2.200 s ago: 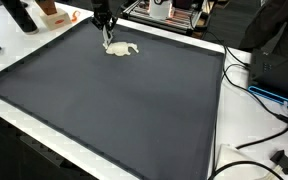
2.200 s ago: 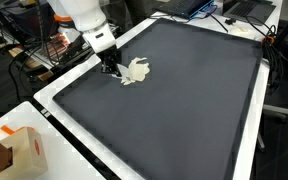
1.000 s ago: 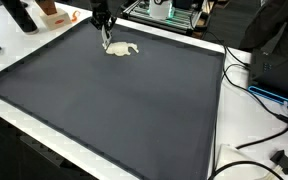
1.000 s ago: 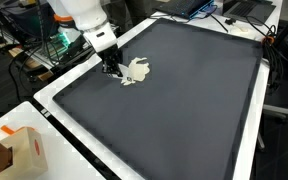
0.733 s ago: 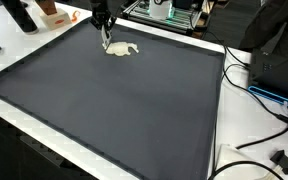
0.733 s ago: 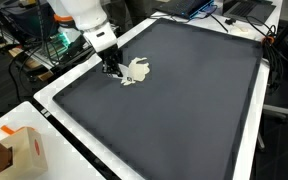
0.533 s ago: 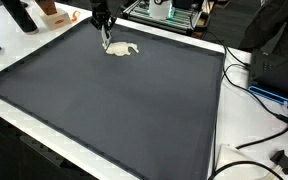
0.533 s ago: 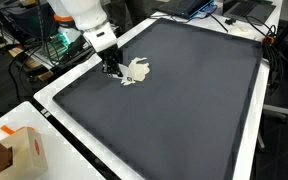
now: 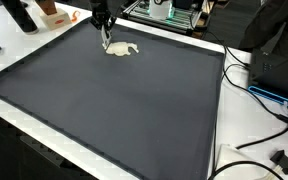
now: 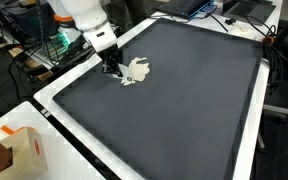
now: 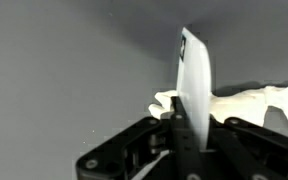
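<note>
Tool is low over the dark mat that covers the surface, close to one edge. I read it as clamped on a stiff white blade. The wrist view shows that blade standing out, pinched between the fingers. A white cloth lies crumpled on the mat just beside. In both exterior views the cloth touches the mat. Cardboard box sits well apart, off the mat.

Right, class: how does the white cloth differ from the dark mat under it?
The white cloth is small and pale; the dark mat is large and near black. The cloth lies crumpled; the mat lies flat. Both are plain, without pattern.
</note>
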`<state>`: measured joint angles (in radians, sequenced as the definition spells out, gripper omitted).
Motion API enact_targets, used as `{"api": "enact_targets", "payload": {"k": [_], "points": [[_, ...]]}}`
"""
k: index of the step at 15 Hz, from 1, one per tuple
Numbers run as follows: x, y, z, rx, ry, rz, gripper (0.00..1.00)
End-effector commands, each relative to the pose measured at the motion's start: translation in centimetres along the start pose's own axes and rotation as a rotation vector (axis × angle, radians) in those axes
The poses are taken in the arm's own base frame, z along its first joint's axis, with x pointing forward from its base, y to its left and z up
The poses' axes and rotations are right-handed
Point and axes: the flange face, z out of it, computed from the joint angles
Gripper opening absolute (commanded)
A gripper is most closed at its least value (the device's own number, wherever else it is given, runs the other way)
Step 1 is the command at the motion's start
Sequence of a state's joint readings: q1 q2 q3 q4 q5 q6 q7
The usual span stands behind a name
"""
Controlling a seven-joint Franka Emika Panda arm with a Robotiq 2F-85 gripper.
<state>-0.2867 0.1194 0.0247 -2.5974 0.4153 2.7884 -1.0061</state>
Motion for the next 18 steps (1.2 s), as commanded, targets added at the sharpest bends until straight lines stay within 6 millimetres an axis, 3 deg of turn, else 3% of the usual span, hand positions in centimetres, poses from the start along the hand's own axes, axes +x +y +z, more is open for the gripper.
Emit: {"api": "enact_targets", "payload": {"k": [1,17,18], "points": [[0.0,0.0,0.0,0.0,0.0,0.0,0.04],[0.2,-1.9,-2.8,-0.039,0.014,-0.045,0.01],[0.1,0.1,-0.1,-0.002,0.002,0.0,0.04]]}}
